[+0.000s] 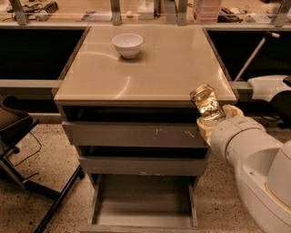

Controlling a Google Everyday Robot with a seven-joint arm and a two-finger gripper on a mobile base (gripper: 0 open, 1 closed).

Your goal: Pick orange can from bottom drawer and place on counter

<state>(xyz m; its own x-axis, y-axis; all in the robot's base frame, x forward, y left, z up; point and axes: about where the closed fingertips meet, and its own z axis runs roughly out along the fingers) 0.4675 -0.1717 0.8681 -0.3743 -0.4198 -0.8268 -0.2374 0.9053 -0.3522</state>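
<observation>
The orange can (207, 103) is a shiny, dented coppery can held in my gripper (214, 121), tilted slightly left. It hangs at the front right corner of the beige counter (150, 68), about level with its edge. The gripper's pale fingers (234, 111) are closed around the can's lower part, and my white arm (254, 159) reaches in from the lower right. The bottom drawer (143, 202) is pulled out below, its grey floor bare.
A white bowl (127, 44) stands on the far left part of the counter. Two upper grey drawers (136, 134) are slightly open, the top one scratched. A dark chair (18, 136) stands at the left. A cluttered desk (136, 9) runs behind.
</observation>
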